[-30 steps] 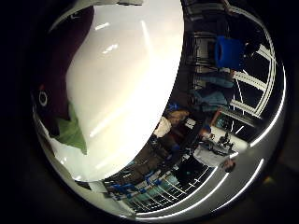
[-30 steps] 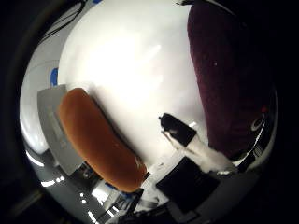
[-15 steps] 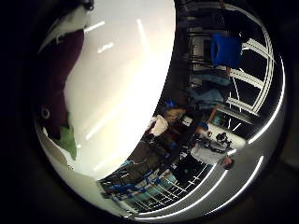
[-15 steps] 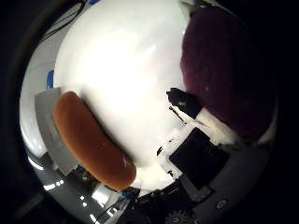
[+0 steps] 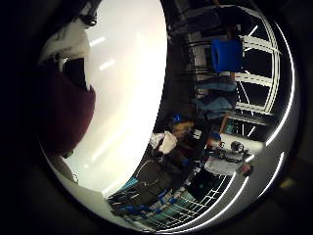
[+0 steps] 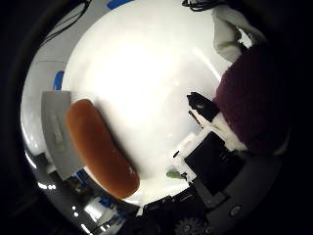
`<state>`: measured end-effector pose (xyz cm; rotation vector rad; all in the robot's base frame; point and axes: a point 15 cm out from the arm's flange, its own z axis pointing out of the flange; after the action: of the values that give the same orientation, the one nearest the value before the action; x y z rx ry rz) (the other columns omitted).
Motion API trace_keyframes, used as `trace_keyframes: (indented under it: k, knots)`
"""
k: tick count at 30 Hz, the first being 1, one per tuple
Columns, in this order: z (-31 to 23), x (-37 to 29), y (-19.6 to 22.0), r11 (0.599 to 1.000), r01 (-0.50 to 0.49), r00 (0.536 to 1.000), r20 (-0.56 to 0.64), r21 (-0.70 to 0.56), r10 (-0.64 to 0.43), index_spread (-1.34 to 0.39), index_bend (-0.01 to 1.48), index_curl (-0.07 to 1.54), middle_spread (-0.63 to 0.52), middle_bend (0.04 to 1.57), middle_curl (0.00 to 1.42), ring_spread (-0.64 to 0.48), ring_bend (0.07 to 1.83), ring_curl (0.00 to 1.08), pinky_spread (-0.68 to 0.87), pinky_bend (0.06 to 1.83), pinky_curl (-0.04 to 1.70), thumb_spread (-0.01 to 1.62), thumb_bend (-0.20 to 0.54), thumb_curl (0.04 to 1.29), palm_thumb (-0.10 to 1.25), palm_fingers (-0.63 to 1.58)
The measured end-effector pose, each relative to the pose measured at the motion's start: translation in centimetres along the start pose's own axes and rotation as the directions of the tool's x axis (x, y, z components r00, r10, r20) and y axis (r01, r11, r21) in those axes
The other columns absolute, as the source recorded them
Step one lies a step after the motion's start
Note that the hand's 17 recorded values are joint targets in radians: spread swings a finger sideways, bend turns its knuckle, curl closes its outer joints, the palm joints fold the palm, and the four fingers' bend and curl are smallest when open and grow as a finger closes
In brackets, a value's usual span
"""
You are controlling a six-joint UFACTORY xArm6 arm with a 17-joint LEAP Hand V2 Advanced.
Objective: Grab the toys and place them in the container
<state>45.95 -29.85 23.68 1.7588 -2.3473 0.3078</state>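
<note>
A dark purple plush toy [image 6: 254, 103] sits close against my palm and fills one side of both views. My right hand [image 6: 210, 156] has a black-tipped finger [image 6: 198, 103] lying along one side of the toy and a white finger [image 5: 68, 39] curled over its far side, so the fingers wrap it. A small green piece [image 6: 172, 174] shows beside the hand's body. An orange-brown sausage-shaped toy [image 6: 100, 147] lies on the white table [image 6: 142, 73], apart from the hand and next to a grey container [image 6: 53, 129].
The table's edge [image 5: 159, 122] runs past the purple toy, with room clutter beyond it: a blue chair [image 5: 227, 55] and shelving. Blue chairs stand beyond the table's edge.
The purple toy fills less of the thumb-side view and about as much of the little-finger-side view as before. The fingers have curled in around it. The sausage toy has stayed in place.
</note>
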Motion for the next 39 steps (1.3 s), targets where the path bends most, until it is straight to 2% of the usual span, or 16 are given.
trace_keyframes:
  k: [6, 12, 23, 31, 39]
  knots:
    - [-4.4, 0.4, 3.0, 0.999, -0.004, 1.000, 0.005, -0.040, 0.004, -0.45, 1.12, 1.21, -0.47, 1.29, 1.31, -0.32, 1.54, 1.00, -0.15, 1.55, 1.12, 0.94, -0.016, 0.51, 1.11, 0.60]
    - [-9.9, -2.4, 6.0, 0.996, 0.057, 0.995, 0.081, -0.070, -0.052, -0.42, 1.12, 1.22, -0.42, 1.31, 1.29, -0.32, 1.54, 1.00, -0.14, 1.52, 1.19, 0.94, -0.017, 0.53, 1.11, 0.60]
    - [-24.1, -6.6, 6.8, 0.988, 0.138, 0.978, 0.149, 0.074, -0.148, -0.40, 1.11, 1.22, -0.37, 1.32, 1.27, -0.31, 1.54, 1.00, -0.14, 1.49, 1.24, 0.96, -0.017, 0.54, 1.09, 0.61]
    - [-31.0, -11.4, 8.0, 0.968, 0.191, 0.959, 0.180, 0.163, -0.220, -0.39, 1.10, 1.23, -0.36, 1.32, 1.26, -0.31, 1.53, 1.00, -0.14, 1.47, 1.26, 0.96, -0.016, 0.54, 1.10, 0.62]
    - [-35.2, -19.1, 9.9, 0.939, 0.247, 0.931, 0.210, 0.239, -0.298, -0.39, 1.09, 1.23, -0.35, 1.32, 1.26, -0.31, 1.53, 1.00, -0.14, 1.46, 1.27, 0.96, -0.016, 0.54, 1.10, 0.62]
